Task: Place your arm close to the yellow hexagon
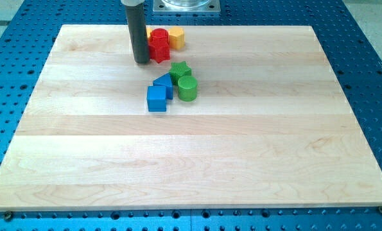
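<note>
Where the pale wooden bench (191, 154) reaches its far edge, a small yellow hexagonal block (176, 38), lying flat, a little left of the view's centre. Touching its left side, a red cylinder block (158, 36), upright. Just behind the red cylinder, at the far edge, a sliver of another yellow block (149, 31), shape impossible to make out. Directly on the near side of the red cylinder, a second red block (159, 52), angular, exact shape unclear, touching the cylinder.

Against the left face of that nearer red block, my tip (142, 61), the lower end of a straight dark rod coming down from the top of the view. Between tip and yellow hexagon, only the two red blocks; near the hexagon, to its left and slightly nearer, but not touching it. No fingers on this arm, only the rod, so nothing to report as open or closed.

Farther toward the near side, apart from the red pair, a cluster of four: a green star-shaped block (180, 69), a green cylinder (187, 88) touching its near side, a blue block with a sloped top (164, 83) to their left, and a blue cube (156, 98) touching that on its near side.

Around the bench, a blue perforated metal surface (370, 77).
</note>
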Available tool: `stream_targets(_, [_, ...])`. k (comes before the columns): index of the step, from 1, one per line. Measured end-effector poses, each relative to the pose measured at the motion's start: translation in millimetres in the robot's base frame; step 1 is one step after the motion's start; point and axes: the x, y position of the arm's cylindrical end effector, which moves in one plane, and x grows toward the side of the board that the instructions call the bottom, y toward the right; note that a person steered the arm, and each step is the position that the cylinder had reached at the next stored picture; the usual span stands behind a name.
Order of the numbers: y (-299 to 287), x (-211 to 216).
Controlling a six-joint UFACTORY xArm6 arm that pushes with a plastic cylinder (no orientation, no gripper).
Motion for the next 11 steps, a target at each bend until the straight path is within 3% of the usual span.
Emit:
stream_targets(8, [-2, 22])
stream_targets(10, [56, 25])
stream_targets(11, [86, -18])
